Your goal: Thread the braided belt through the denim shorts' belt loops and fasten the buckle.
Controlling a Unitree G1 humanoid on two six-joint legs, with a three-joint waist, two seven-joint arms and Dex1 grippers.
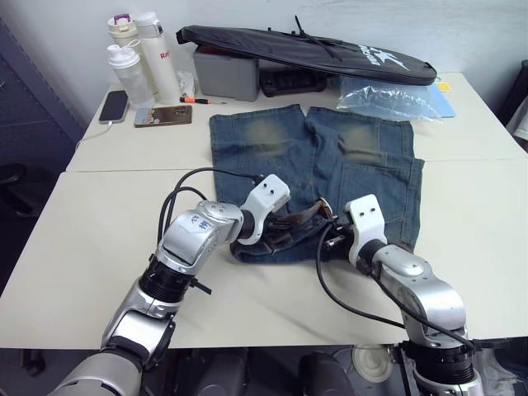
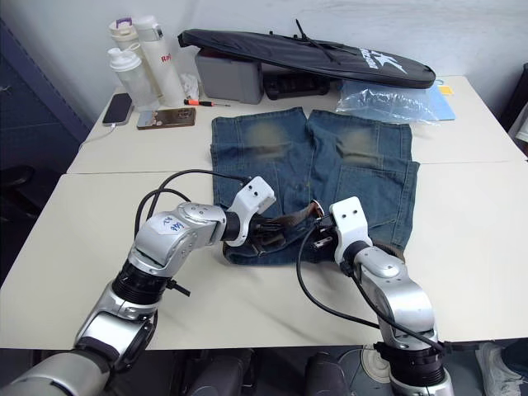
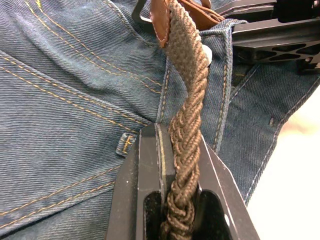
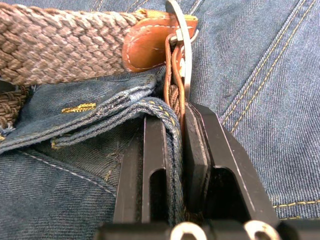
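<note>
Now both grippers are down at the waistband of the denim shorts [image 1: 330, 165], which lie flat on the counter [image 1: 99, 247] with the legs pointing away from the robot.

The left gripper [image 3: 177, 165] is closed tight on the braided belt [image 3: 187, 115]. The brown woven strap comes up from between its two black fingers and twists away from it, toward the right gripper. A reddish leather end piece [image 3: 160, 20] sits at the far end of that stretch of strap. Just beside the left gripper's fingers is a small belt loop [image 3: 125, 145] with yellow stitches.

The right gripper [image 4: 172, 150] is pinched shut too. Between its fingers are a folded edge of blue denim and a thin bit of the belt, pressed together. Right past its fingertips stands the buckle [image 4: 182, 45], a thin silver frame seen on edge, with an orange-brown leather tab [image 4: 145, 47] wrapped around it. The wide woven strap runs off beside the tab, lying over the bunched waistband.

The two grippers are near each other, with the belt running between them.

Well beyond the grippers, past the shorts, are a long black bag [image 1: 305, 49] lying on a grey box [image 1: 223, 74], a clear plastic bag [image 1: 388, 99], three bottles [image 1: 140, 54], two phones [image 1: 136, 111] and an orange pen [image 1: 198, 100]. Only the plastic bag touches the shorts. Black cables [image 1: 190, 186] loop over both arms near the waistband.
</note>
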